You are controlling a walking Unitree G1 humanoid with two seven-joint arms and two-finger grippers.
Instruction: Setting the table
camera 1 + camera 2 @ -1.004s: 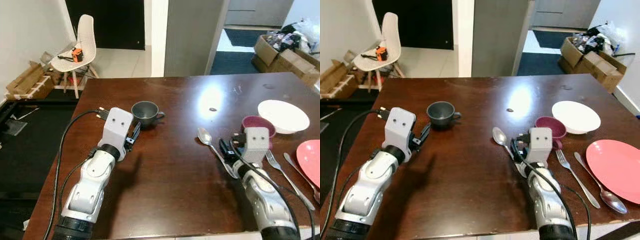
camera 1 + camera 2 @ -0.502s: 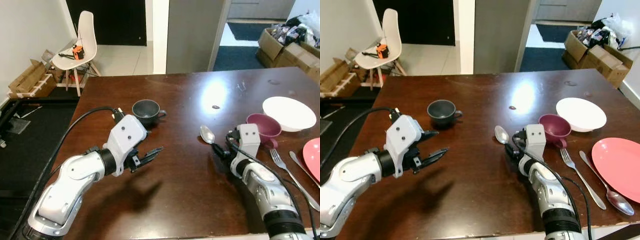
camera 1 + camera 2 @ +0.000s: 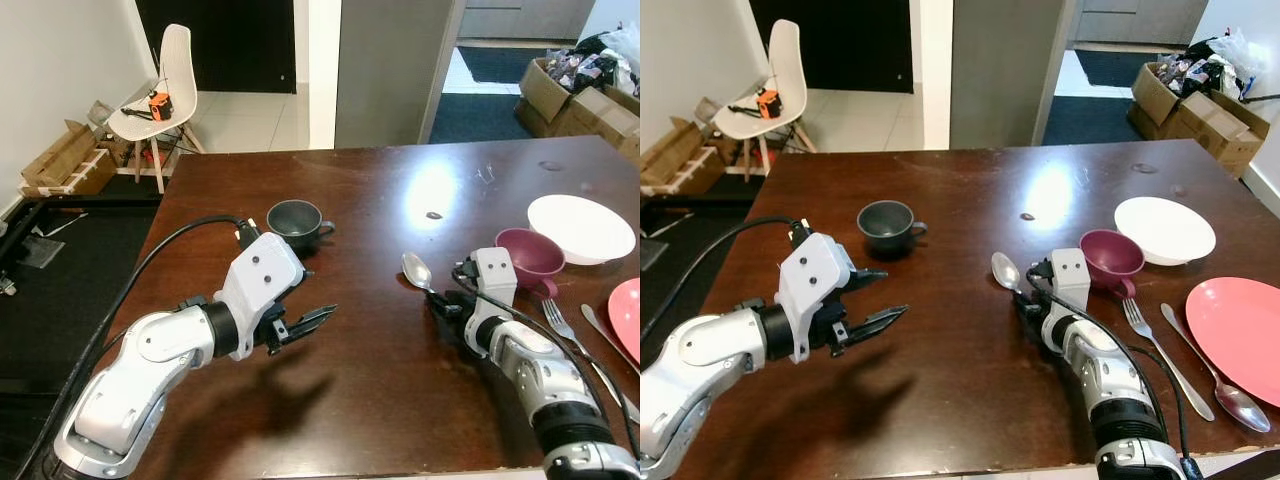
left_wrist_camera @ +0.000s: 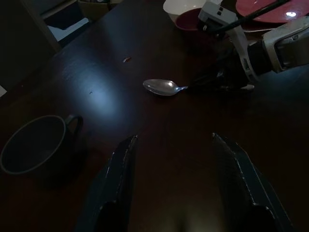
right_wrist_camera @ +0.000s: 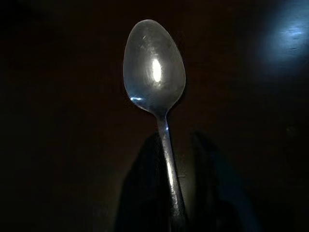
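Above the table, left claw agape.

Bare tabletop lies ahead of the left gripper, jaws apart. Grey cup sits just behind it; spoon and right gripper bar the far side.

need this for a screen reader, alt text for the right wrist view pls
A silver spoon lies on a dark table, bowl pointing away from the camera, its handle running between the right gripper's two black fingers. The picture is very dark, with one bright glint on the spoon's bowl.
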